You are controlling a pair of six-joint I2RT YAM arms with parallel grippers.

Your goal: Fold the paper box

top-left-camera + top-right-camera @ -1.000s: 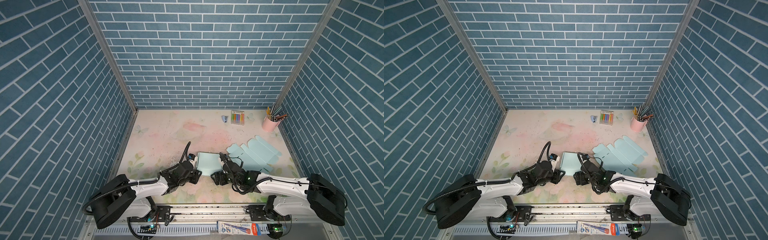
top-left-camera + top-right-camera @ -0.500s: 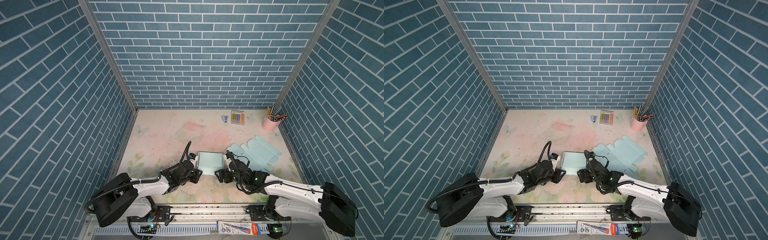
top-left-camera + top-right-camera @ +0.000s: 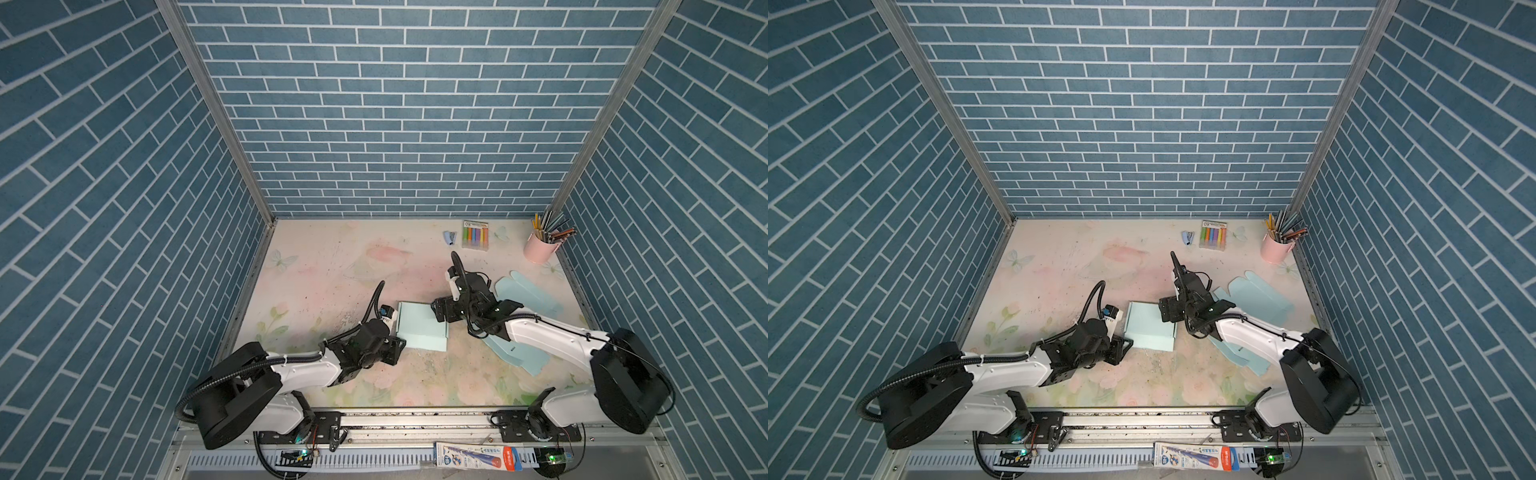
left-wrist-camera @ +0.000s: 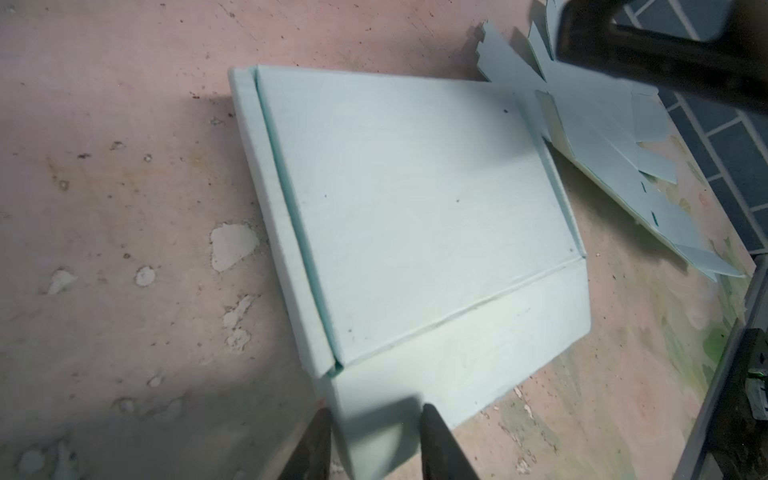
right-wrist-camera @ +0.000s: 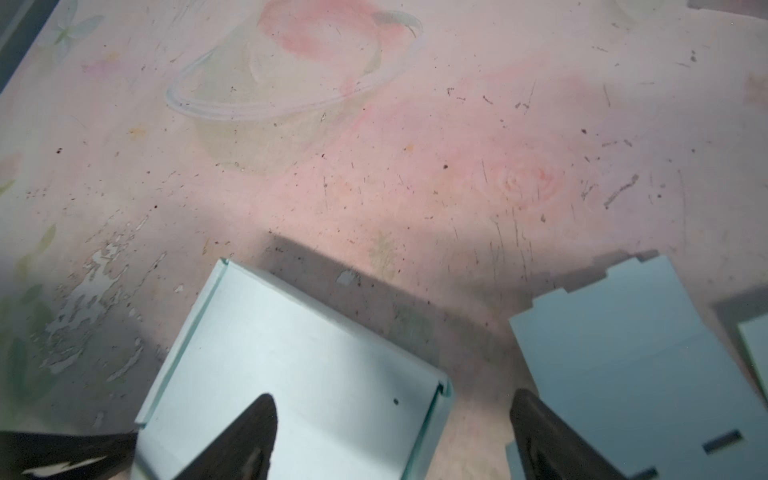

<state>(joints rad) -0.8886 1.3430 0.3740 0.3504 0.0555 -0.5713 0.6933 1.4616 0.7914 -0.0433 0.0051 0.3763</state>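
The light blue paper box (image 3: 422, 328) (image 3: 1150, 326) lies folded up with its lid down near the table's middle, in both top views. My left gripper (image 3: 398, 345) (image 3: 1126, 345) (image 4: 374, 409) is at the box's near left corner, shut on that corner, with a finger on each side of the wall (image 4: 436, 365). My right gripper (image 3: 436, 312) (image 3: 1165, 309) (image 5: 392, 401) hangs open over the box's far right edge. One finger (image 5: 257, 419) is above the lid (image 5: 299, 365). The other finger (image 5: 536, 419) is above the edge of a flat box blank beside the box.
Flat light blue box blanks (image 3: 530, 291) (image 3: 1260, 297) (image 5: 623, 353) (image 4: 602, 137) lie right of the box, partly under the right arm. A pink pencil cup (image 3: 540, 251), a marker pack (image 3: 475, 235) and a small blue item (image 3: 449, 237) stand at the back right. Brick walls close in three sides.
My right gripper has moved from the box's near right side back to its far right edge and opened wider. The left gripper has kept its hold at the corner.
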